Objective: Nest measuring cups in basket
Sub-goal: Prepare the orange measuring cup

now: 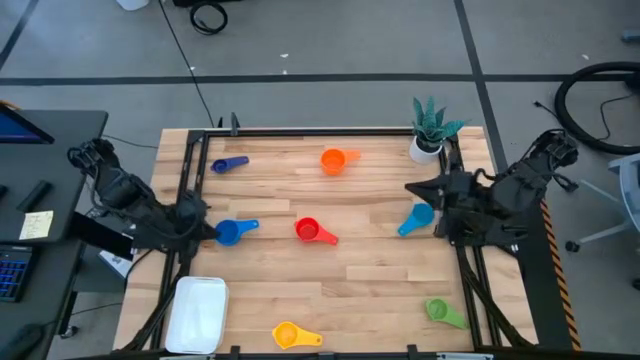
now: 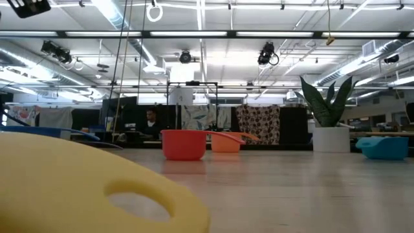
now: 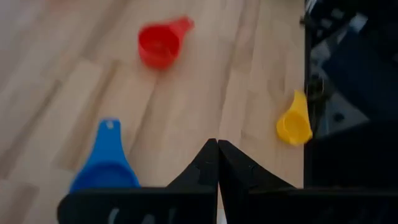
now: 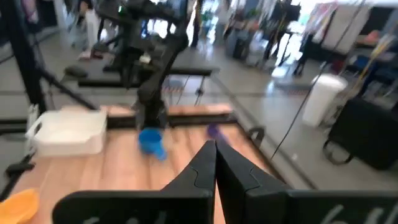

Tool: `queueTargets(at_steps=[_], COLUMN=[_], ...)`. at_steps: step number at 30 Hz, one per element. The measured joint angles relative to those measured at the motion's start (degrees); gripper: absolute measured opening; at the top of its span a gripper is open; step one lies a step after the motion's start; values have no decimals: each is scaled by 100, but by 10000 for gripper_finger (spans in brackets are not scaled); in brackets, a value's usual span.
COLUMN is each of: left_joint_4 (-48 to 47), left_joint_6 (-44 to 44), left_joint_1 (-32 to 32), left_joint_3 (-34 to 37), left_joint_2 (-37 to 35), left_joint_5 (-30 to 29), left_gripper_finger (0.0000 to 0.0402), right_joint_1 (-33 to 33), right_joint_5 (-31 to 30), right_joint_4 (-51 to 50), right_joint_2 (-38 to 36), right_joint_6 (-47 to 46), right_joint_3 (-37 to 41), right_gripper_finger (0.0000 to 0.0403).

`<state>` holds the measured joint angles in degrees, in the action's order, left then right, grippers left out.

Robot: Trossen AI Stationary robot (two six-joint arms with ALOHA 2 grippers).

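Blue cup beside left pincer

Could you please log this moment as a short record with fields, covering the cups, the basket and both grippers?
basket: white basket at the near left corner, nothing seen in it
cups on table: dark blue cup, orange cup, blue cup, red cup, light blue cup, green cup, yellow cup
nested: none
left gripper: shut, empty, beside blue cup
right gripper: shut, empty, above light blue cup

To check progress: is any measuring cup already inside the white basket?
No. The basket holds nothing in the high view; every cup lies on the table.
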<state>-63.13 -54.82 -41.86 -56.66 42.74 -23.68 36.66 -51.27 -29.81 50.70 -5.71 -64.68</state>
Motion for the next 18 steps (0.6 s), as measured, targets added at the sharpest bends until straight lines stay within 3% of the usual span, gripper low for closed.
queueTargets(at_steps=[6, 10, 12, 18], left_joint_4=[63, 669, 1086, 2582], left_joint_6=[-195, -157, -161, -152], left_joint_1=[126, 132, 130, 130], left_joint_3=[0, 0, 0, 0], left_joint_2=[214, 237, 236, 232], left_joint_5=[145, -7, -185, -213], left_gripper_finger=[5, 5, 5, 5], right_joint_1=[-806, -1112, -1175, -1320], right_joint_5=[1643, 2766, 2994, 2845], right_joint_4=[-1366, -1287, -1150, -1084], right_joint_2=[623, 833, 847, 869], right_joint_6=[-1172, -938, -728, -626], right_joint_3=[-491, -565, -569, -573], right_gripper_finger=[14, 14, 14, 14])
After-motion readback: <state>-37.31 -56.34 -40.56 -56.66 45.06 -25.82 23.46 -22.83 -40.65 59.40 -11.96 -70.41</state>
